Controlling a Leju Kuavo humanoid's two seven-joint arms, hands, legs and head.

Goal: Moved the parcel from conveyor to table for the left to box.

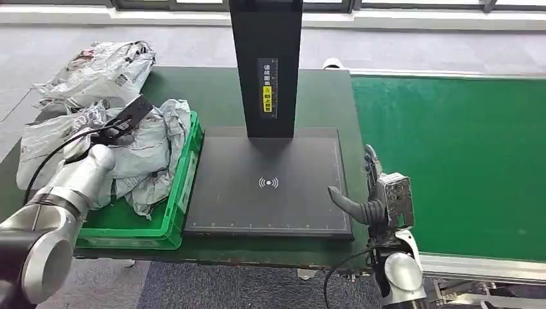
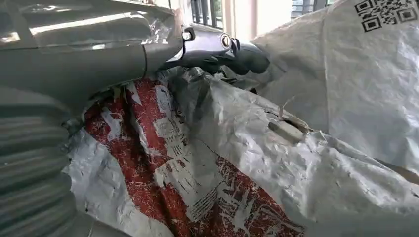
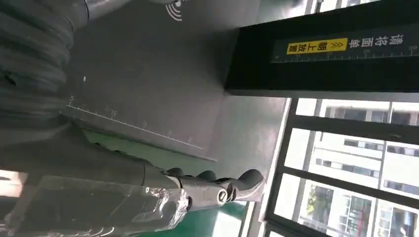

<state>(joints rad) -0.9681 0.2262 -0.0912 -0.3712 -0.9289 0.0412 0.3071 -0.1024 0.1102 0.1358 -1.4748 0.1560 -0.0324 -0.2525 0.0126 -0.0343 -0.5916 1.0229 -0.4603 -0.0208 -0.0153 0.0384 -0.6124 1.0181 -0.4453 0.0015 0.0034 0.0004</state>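
Observation:
Crumpled grey parcels [image 1: 151, 151] fill the green crate [image 1: 174, 222] at the table's left. My left hand [image 1: 125, 119] is stretched out over them, fingers extended and gripping nothing. Up close, its dark fingers [image 2: 217, 49] lie just above a grey parcel with red print [image 2: 197, 163], next to a white parcel bearing a QR code [image 2: 365, 74]. My right hand [image 1: 373, 196] hovers at the right edge of the black scanner plate [image 1: 267, 183], thumb and fingers apart and empty. The right wrist view shows its fingers [image 3: 217, 185] beside the plate [image 3: 148, 74].
A black column [image 1: 266, 64] with a yellow label rises from the plate's far side. The green conveyor belt [image 1: 451, 161] runs along the right with nothing on it. More grey parcels [image 1: 96, 71] are heaped behind the crate on the dark green table [image 1: 212, 90].

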